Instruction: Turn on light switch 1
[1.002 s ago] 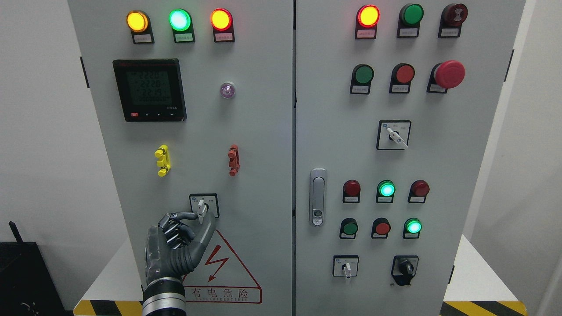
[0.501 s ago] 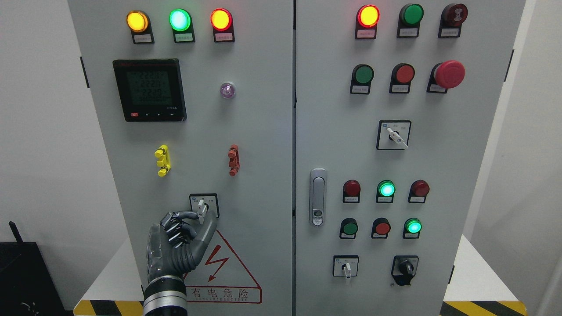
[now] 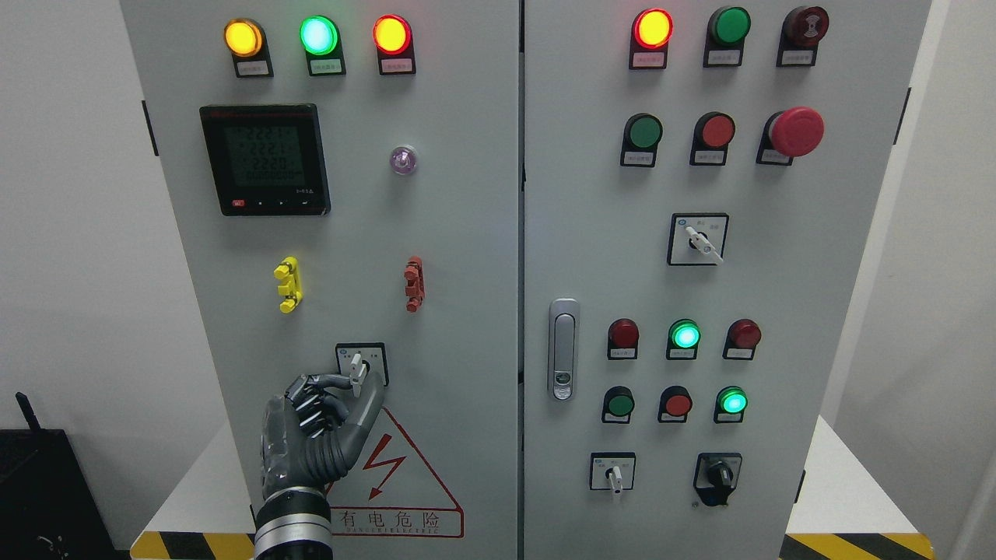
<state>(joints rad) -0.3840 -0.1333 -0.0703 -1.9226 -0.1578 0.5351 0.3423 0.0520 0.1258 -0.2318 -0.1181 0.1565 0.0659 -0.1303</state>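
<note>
Switch lever point(image 3: 357, 367) upright, pinched by left hand point(image 3: 315, 432)

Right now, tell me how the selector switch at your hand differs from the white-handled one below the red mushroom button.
The left-door selector switch has the left hand pinching its handle between fingertip and thumb; the upper right-door selector switch is untouched. The left-door handle stands nearly upright; the right-door handle slants toward the lower right. The left-door switch sits low, just above the warning triangle; the other sits mid-door. Both have white handles on square black-framed plates.
</note>
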